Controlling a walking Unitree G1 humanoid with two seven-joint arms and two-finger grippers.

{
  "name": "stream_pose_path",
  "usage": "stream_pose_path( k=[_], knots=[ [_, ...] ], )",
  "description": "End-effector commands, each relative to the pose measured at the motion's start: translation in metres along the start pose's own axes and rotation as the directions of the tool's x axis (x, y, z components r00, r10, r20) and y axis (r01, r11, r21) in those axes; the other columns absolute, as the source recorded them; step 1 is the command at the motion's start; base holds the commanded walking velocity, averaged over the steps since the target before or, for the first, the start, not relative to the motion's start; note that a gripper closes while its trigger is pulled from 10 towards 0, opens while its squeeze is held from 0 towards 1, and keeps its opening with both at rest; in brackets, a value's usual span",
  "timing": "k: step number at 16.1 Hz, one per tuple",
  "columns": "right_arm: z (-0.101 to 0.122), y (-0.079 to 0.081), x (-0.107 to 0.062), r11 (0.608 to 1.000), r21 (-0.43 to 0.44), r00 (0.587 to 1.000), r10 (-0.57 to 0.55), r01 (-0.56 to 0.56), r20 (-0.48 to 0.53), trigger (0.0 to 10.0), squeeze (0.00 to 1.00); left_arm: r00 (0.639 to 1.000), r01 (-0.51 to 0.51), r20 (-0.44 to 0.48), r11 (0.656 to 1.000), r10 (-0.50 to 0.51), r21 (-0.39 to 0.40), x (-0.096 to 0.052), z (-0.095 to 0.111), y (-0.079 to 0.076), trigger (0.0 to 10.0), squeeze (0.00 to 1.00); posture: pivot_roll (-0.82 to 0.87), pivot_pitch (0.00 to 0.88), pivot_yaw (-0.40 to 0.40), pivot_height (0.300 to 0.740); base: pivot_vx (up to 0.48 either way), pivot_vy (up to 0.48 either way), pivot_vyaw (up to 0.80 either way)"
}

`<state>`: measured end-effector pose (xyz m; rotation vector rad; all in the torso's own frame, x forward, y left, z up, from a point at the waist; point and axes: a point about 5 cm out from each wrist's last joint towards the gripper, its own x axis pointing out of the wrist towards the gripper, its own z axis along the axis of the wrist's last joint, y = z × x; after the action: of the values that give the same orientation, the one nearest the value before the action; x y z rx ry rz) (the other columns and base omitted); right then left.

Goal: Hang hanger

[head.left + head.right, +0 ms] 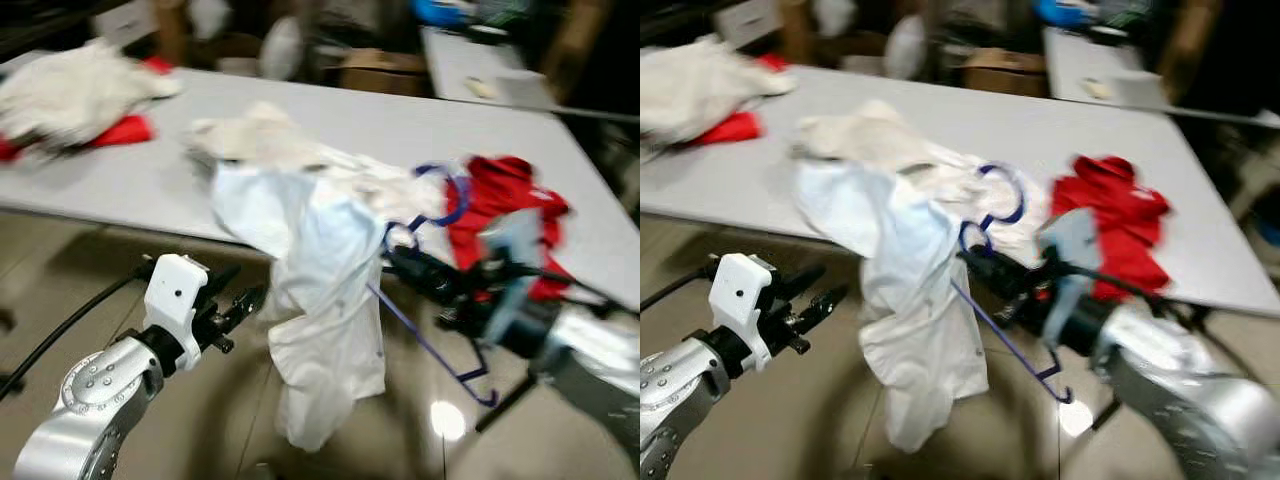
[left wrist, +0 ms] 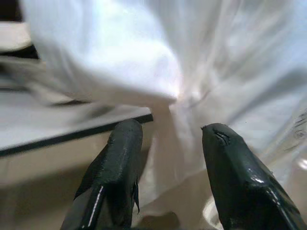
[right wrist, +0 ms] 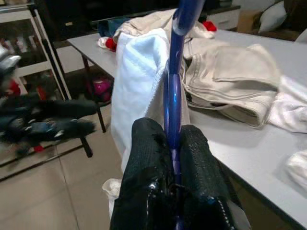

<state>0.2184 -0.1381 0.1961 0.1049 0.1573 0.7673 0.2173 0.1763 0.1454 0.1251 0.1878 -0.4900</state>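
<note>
A long grey table stands in front of the robot; on it lie a red cloth, a cream pair of trousers and, far off at the left end, a pile of white and red clothes; behind it stand a cardboard box and a second table. The head pictures are blurry.

A white shirt hangs down over the near table edge, between the two arms; it blocks most of the left wrist view.

The left gripper is low, just beside the shirt; its fingers are wide apart with nothing between them; the cloth is close ahead, though I cannot tell if they touch it.

The right gripper is squeezed tight on the blue hanger; the thin bar sits between the two fingers.

The hanger is at the table edge, beside the shirt and the red cloth; its hook is up near the tabletop, and its long bar slants down to the robot's right toward the floor.
</note>
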Motion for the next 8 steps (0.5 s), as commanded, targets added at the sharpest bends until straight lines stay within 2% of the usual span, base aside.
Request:
stream_pose_path(
  k=[1, 2, 3, 4, 6, 8],
  knots=[
    [0.002, -0.007, 0.006, 0.997, -0.023, 0.997, -0.068, 0.069, 0.037, 10.0, 0.00, 0.998, -0.051, -0.039, 0.999, 0.050, -0.013, 0.001, -0.009, 0.001, 10.0, 0.00, -0.01, 0.000, -0.017, 0.740, 0.000, 0.000, 0.76],
    [-0.001, -0.009, 0.010, 0.996, -0.018, 0.996, -0.082, 0.082, 0.039, 10.0, 0.00, 0.995, -0.089, -0.048, 0.996, 0.088, -0.011, 0.002, -0.011, 0.004, 10.0, 0.00, 0.00, 0.000, -0.026, 0.740, 0.000, 0.000, 0.76],
    [-0.008, -0.013, 0.020, 0.994, 0.005, 0.993, -0.109, 0.109, 0.055, 10.0, 0.00, 0.979, -0.198, -0.056, 0.980, 0.197, -0.016, 0.001, -0.013, 0.013, 10.0, 0.00, 0.01, 0.000, -0.028, 0.740, 0.000, 0.000, 0.76],
    [-0.011, -0.014, 0.026, 0.992, 0.018, 0.990, -0.127, 0.126, 0.062, 10.0, 0.00, 0.972, -0.230, -0.050, 0.973, 0.228, -0.031, 0.000, -0.012, 0.019, 10.0, 0.00, -0.01, 0.000, -0.017, 0.740, 0.000, 0.000, 0.76],
    [-0.020, -0.008, 0.032, 0.994, -0.044, 0.994, -0.103, 0.105, 0.037, 10.0, 0.00, 0.976, -0.215, -0.031, 0.976, 0.213, -0.042, 0.008, -0.010, 0.021, 10.0, 0.00, -0.03, 0.000, 0.009, 0.740, 0.000, 0.000, 0.76],
    [-0.025, -0.004, 0.033, 0.993, -0.109, 0.999, -0.050, 0.050, 0.000, 10.0, 0.00, 0.989, -0.150, -0.001, 0.989, 0.150, -0.016, 0.020, -0.003, 0.013, 10.0, 0.00, -0.02, 0.000, 0.013, 0.740, 0.000, 0.000, 0.76]
  ],
)
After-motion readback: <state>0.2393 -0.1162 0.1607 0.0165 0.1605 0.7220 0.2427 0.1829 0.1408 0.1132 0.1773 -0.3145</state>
